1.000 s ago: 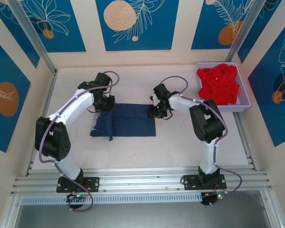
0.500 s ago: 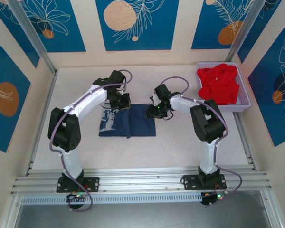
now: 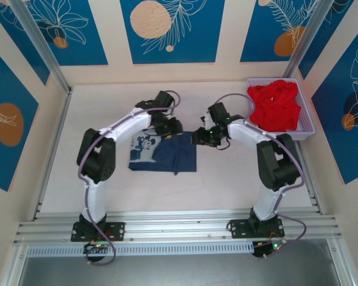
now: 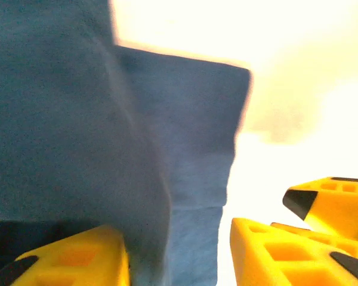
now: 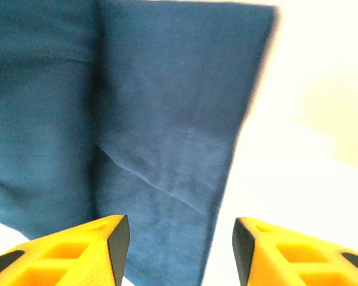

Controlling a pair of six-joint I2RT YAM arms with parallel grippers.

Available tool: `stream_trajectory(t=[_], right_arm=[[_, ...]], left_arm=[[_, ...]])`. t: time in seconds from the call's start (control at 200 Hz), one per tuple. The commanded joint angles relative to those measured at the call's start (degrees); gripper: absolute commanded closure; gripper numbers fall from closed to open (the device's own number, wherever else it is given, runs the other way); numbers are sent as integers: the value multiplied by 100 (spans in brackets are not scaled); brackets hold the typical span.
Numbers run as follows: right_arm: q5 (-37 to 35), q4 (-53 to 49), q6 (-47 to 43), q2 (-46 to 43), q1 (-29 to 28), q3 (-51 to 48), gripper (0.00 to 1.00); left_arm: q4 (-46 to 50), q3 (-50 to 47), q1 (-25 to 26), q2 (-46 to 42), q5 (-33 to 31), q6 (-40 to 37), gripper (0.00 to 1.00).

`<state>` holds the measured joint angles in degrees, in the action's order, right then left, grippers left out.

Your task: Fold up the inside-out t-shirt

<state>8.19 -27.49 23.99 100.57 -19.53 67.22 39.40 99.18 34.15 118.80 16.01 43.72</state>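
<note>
Navy t-shirt on the desk, folded to a small rectangle, pale print showing; left hand and right hand both apart, holding nothing; perhaps one fold remains

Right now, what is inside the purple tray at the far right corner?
A crumpled bright red garment fills the purple tray. Its heap covers the tray's floor, so anything beneath cannot be seen.
</note>
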Motion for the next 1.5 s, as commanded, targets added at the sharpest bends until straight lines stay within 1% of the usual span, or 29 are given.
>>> stream_trajectory(t=[0.0, 0.055, 0.1, 0.155, 0.205, 0.27, 0.33, 0.37, 0.405, 0.465, 0.52, 0.56, 0.65, 0.76, 0.83, 0.925, 0.965, 1.005, 1.05, 1.14, 1.22, 1.285, 1.39, 1.44, 1.495], right_arm=[[-266, -82, 280, -388, 497, -546, 48], [-321, 100, 367, -616, 735, -842, 46], [-309, 250, 427, -764, 838, -979, 45], [-220, 458, 457, -877, 816, -1059, 43], [-216, 646, 504, -930, 694, -1071, 41], [-40, 940, 485, -890, 478, -992, 38], [-95, 1074, 482, -734, 250, -777, 34], [-132, 1097, 475, -545, 133, -582, 32], [-177, 1116, 479, -383, 43, -389, 31], [-178, 1242, 408, -30, -86, -54, 29], [-132, 1167, 374, 363, -167, 369, 28], [-240, 1084, 361, 622, -239, 640, 27], [-457, 869, 273, 1114, -418, 1149, 27], [-672, 635, 298, 1613, -525, 1677, 29], [-829, 344, 295, 1885, -526, 2039, 35], [-1214, -8, 210, 1957, -457, 2288, 46], [-1292, -142, 169, 1949, -373, 2371, 49], [-1300, -256, 120, 1948, -269, 2429, 50], [-1214, -411, 68, 1957, -139, 2529, 51], [-982, -677, -44, 1979, 119, 2680, 51], [-758, -940, -166, 2012, 335, 2858, 50], [-571, -1107, -277, 1962, 481, 2957, 47], [-363, -1167, -415, 1535, 595, 2771, 45], [-178, -1062, -377, 1171, 600, 2384, 43], [279, -784, -227, 692, 587, 1793, 43]], left_arm=[[-512, 833, 408, 556, 835, 426, 43], [-529, 1106, 503, 558, 1159, 305, 33], [-526, 1095, 497, 343, 1327, 89, 29], [-521, 775, 406, -150, 1246, -257, 24], [-544, 250, 273, -687, 1054, -523, 17], [-711, -734, 34, -1474, 757, -690, 15], [-955, -1777, -207, -2105, 463, -681, 12], [-1124, -2329, -323, -2355, 221, -672, 10], [-1187, -2617, -368, -2421, 114, -698, 10], [-1237, -2829, -375, -2347, 59, -793, 10], [-1590, -3054, -361, -2207, 209, -756, 10], [-1916, -3192, -342, -2100, 355, -698, 10], [-2503, -3286, -138, -1917, 631, -661, 10], [-3221, -3485, 211, -1829, 602, -620, 11], [-3601, -3583, 435, -1741, 645, -573, 11], [-3867, -3633, 764, -1711, 545, -600, 11], [-3908, -3591, 913, -1691, 471, -638, 12], [-3943, -3521, 1071, -1624, 479, -725, 12], [-3825, -3352, 1237, -1502, 449, -831, 12], [-3634, -2988, 1484, -1214, 637, -1075, 12], [-3310, -2641, 1608, -1056, 793, -1400, 12], [-2892, -2340, 1640, -1024, 822, -1715, 11], [-2291, -2144, 1616, -1412, 561, -2333, 10], [-2148, -2285, 1520, -1766, 382, -2544, 10], [-2137, -2633, 1224, -2195, 223, -2539, 10]])
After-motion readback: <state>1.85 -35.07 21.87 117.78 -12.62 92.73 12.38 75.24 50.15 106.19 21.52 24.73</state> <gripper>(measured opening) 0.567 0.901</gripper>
